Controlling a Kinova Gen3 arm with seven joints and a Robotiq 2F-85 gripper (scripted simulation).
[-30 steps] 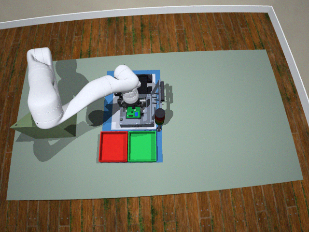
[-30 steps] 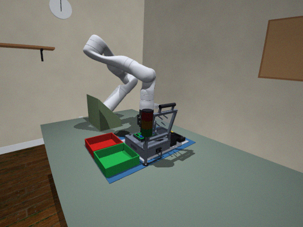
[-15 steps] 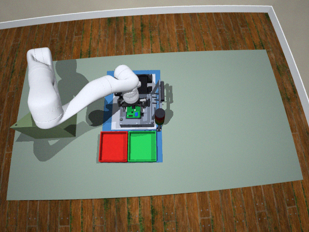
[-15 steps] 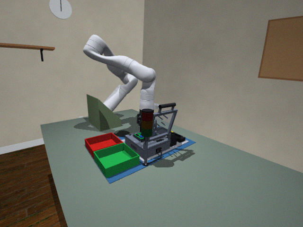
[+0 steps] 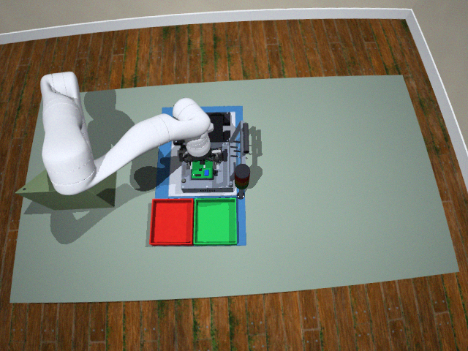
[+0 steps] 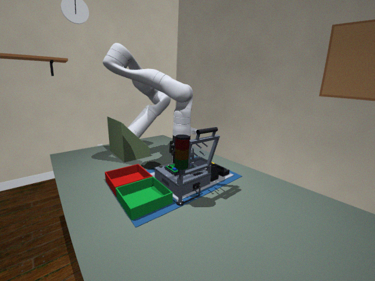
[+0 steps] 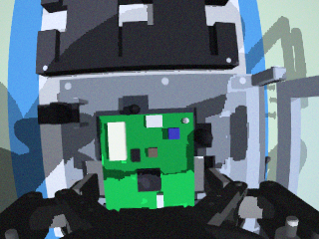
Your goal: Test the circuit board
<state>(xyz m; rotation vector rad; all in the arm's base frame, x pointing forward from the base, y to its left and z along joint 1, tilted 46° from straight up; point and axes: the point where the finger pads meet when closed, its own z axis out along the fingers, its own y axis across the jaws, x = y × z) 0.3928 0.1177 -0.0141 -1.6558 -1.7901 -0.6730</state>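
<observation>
The green circuit board (image 5: 197,172) (image 6: 171,168) (image 7: 164,161) lies component side up on the grey tester (image 5: 208,184) (image 6: 169,181) (image 7: 164,92). Its white connector (image 7: 117,140) is at the left edge in the wrist view. One pin tip (image 7: 185,120) shows at the board's upper right; the second is not clear. Black posts stand beyond the top edge (image 7: 132,107) and right edge (image 7: 203,135). My gripper (image 7: 152,183) is open, its fingertips on either side of the board. The lid (image 6: 213,151) (image 7: 284,144) stands open at the right. The signal light (image 5: 242,176) (image 6: 182,152) looks unlit.
The red bin (image 5: 172,221) (image 6: 128,175) and green bin (image 5: 215,221) (image 6: 143,198) are empty, in front of the tester. The black tray (image 5: 217,130) (image 7: 150,45) is behind it. A green wedge block (image 6: 116,141) stands near the arm's base.
</observation>
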